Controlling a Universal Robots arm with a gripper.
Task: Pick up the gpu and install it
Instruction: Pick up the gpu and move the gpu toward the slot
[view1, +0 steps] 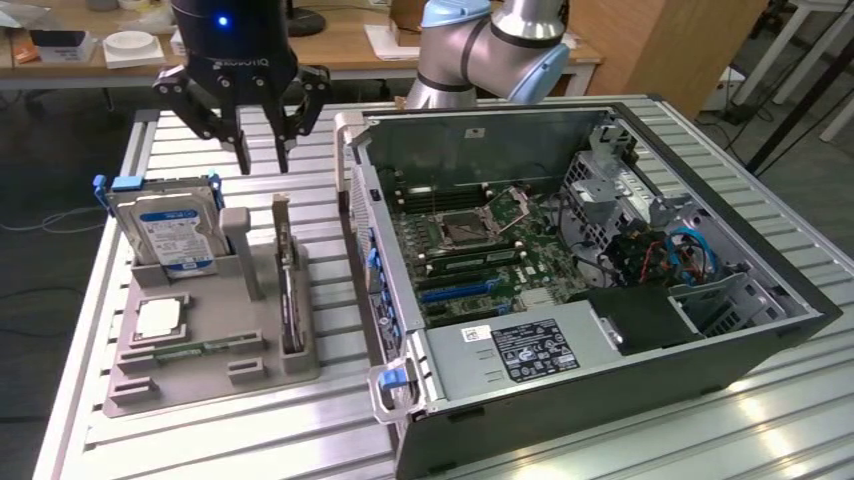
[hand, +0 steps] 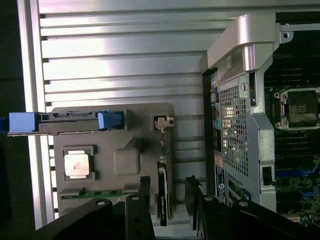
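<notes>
The gripper (view1: 264, 160), fingers spread, hangs above the gpu (view1: 283, 270). The card stands on edge in the grey holder tray (view1: 267, 375) on the counter (view1: 240, 435). Its long axis runs between the fingers, directly below.

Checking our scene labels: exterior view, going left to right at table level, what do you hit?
Left to right: hard drive standing in the gray holder → gpu on edge in the same holder → CPU socket → blue cables, both inside the open computer case.
</notes>
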